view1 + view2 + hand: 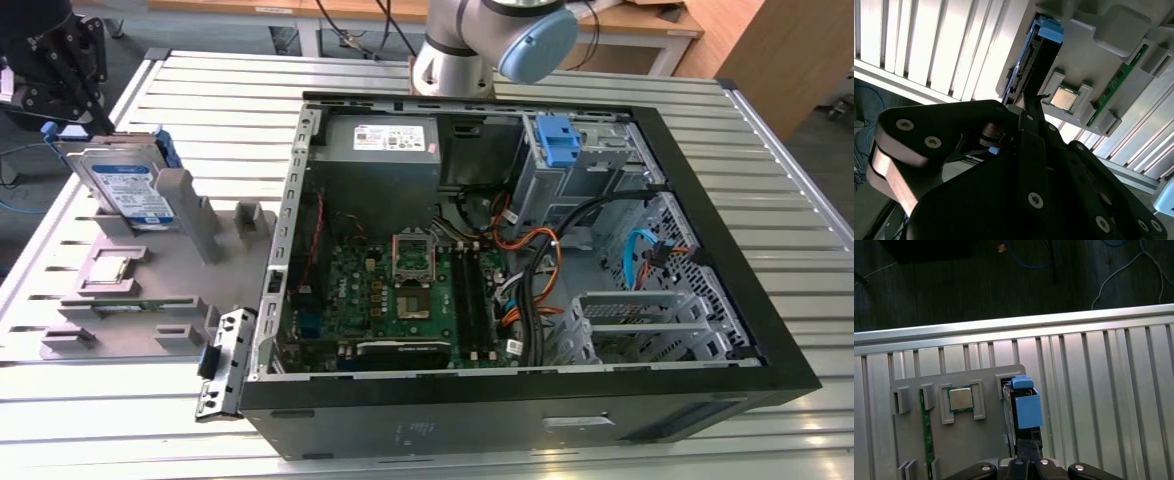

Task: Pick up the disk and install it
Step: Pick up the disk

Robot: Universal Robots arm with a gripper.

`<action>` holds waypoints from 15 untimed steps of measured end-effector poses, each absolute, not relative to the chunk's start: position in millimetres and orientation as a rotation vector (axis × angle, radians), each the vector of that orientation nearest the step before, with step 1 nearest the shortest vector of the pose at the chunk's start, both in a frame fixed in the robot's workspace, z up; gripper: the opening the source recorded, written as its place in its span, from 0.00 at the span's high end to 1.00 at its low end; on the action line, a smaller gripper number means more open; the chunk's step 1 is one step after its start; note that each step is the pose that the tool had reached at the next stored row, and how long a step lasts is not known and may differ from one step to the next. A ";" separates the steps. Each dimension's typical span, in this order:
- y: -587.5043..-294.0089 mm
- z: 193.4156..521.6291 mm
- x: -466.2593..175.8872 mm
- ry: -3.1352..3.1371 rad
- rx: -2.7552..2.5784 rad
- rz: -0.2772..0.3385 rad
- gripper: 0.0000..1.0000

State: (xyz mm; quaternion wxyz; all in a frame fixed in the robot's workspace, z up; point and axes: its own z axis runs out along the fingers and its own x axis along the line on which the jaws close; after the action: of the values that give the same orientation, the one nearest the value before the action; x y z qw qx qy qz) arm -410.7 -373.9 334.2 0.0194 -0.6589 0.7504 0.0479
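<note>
Task thing: flat silver metal disk (127, 185) (1026, 407) (1035, 55) with a blue-and-white label, framed by a bright blue plastic carrier.
Where it is: standing on edge in a slot of the grey moulded fixture (147, 335), on the slatted metal worktop (787, 150), at the exterior view's left of the open black computer case (534, 425).
Arm: black gripper (74, 105) (1029, 450) (1034, 100) just above the disk's upper edge.
Jaws: shut, holding nothing.
Fixture neighbours: small square chip (960, 399) and green memory stick (925, 425), beside the disk.
Case: blue plastic bracket (558, 140) in the drive bay.
</note>
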 end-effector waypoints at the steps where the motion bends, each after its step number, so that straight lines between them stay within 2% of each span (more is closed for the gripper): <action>1: -373.9 334.1 -410.7 2.329 -2.045 0.149 0.89; 13: -373.9 333.9 -410.7 2.329 -2.045 0.149 0.89; 15: -373.9 333.9 -410.7 2.329 -2.045 0.149 0.77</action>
State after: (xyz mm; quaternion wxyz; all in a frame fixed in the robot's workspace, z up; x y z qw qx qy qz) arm -410.7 -373.9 333.9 0.0195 -0.6590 0.7504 0.0479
